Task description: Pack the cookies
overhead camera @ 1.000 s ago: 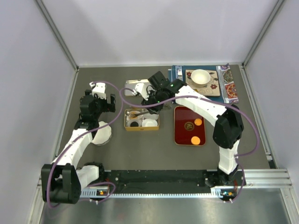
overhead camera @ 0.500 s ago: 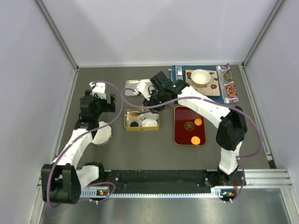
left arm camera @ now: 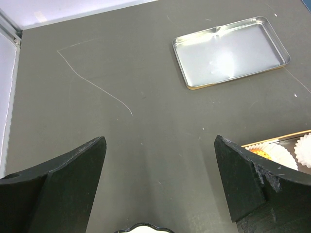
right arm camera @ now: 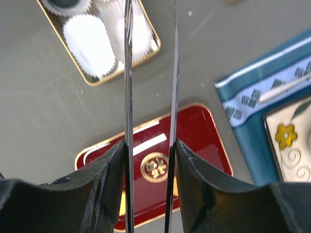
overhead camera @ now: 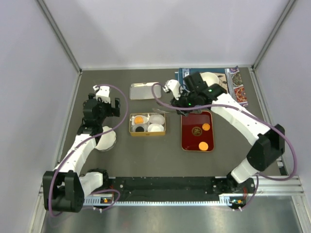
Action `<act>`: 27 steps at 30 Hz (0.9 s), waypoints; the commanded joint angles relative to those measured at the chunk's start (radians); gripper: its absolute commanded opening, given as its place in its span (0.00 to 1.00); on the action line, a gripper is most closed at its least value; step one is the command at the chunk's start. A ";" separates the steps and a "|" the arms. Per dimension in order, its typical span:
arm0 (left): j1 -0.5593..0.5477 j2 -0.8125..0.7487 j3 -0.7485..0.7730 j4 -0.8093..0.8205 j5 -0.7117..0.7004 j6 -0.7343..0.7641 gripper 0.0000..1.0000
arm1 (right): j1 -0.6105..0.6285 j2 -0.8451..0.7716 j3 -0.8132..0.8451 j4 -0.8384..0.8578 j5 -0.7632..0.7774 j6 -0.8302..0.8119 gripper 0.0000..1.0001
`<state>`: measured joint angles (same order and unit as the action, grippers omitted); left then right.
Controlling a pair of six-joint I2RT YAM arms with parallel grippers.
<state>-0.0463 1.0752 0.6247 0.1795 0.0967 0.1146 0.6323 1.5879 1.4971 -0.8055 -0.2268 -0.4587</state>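
Note:
One orange cookie (overhead camera: pixel 139 119) and the black-brown cookie (overhead camera: pixel 140 128) lie in paper cups in the gold tin (overhead camera: pixel 147 132). Two orange cookies (overhead camera: pixel 206 126) (overhead camera: pixel 203 145) lie on the red tray (overhead camera: pixel 190 138). My right gripper (overhead camera: pixel 186 104) hovers over the tray's far edge, shut on metal tongs (right arm camera: pixel 128 73). Nothing shows between the blades, and their tips run out of the right wrist view. That view shows the tray (right arm camera: pixel 204 150) below my right gripper (right arm camera: pixel 150 145) and the tin (right arm camera: pixel 150 46) at the top left. My left gripper (overhead camera: pixel 99 104) is open and empty, left of the tin.
The tin's silver lid (overhead camera: pixel 145 90) (left arm camera: pixel 231 51) lies behind the tin. A white bowl (overhead camera: pixel 208 80) sits on patterned mats (overhead camera: pixel 237 87) at the back right. A white scalloped dish (overhead camera: pixel 108 139) lies beside my left arm. Two empty white paper cups (overhead camera: pixel 156 123) fill the tin's right side.
My right gripper has swung right with the tongs, from over the tin to over the red tray's far edge. An orange cookie now lies uncovered in the tin. The left arm has not moved.

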 commanded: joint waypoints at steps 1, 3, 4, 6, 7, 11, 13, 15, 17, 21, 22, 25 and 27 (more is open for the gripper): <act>0.005 -0.027 -0.005 0.031 0.014 0.002 0.99 | -0.069 -0.130 -0.075 0.014 -0.006 0.014 0.43; 0.005 -0.031 -0.010 0.031 0.014 0.005 0.99 | -0.103 -0.182 -0.133 0.015 -0.014 0.014 0.43; 0.005 -0.037 -0.010 0.029 0.017 0.003 0.99 | -0.140 -0.199 -0.152 0.014 -0.019 0.012 0.43; 0.005 -0.040 -0.013 0.031 0.018 0.003 0.99 | -0.178 -0.230 -0.208 0.014 -0.023 0.003 0.43; 0.005 -0.043 -0.014 0.031 0.020 0.003 0.99 | -0.193 -0.256 -0.228 0.012 -0.022 -0.001 0.43; 0.005 -0.047 -0.016 0.028 0.026 0.002 0.99 | -0.267 -0.324 -0.326 0.006 -0.013 -0.034 0.43; 0.005 -0.049 -0.017 0.028 0.028 0.002 0.99 | -0.286 -0.344 -0.354 0.002 -0.009 -0.040 0.43; 0.003 -0.052 -0.020 0.028 0.026 0.003 0.99 | -0.318 -0.371 -0.391 -0.003 -0.006 -0.051 0.43; 0.005 -0.055 -0.022 0.028 0.026 0.005 0.99 | -0.342 -0.400 -0.420 -0.008 -0.009 -0.060 0.43; 0.005 -0.058 -0.025 0.028 0.023 0.013 0.99 | -0.419 -0.453 -0.454 -0.038 -0.026 -0.084 0.43; 0.005 -0.058 -0.026 0.028 0.021 0.016 0.99 | -0.428 -0.465 -0.459 -0.053 -0.026 -0.090 0.43; 0.005 -0.055 -0.028 0.031 0.021 0.019 0.99 | -0.468 -0.500 -0.480 -0.080 -0.031 -0.115 0.43; 0.005 -0.054 -0.029 0.032 0.023 0.016 0.99 | -0.483 -0.516 -0.491 -0.104 -0.032 -0.132 0.43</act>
<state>-0.0463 1.0424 0.6056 0.1726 0.1120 0.1230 0.1844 1.1282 1.0161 -0.8730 -0.2344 -0.5426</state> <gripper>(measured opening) 0.990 0.430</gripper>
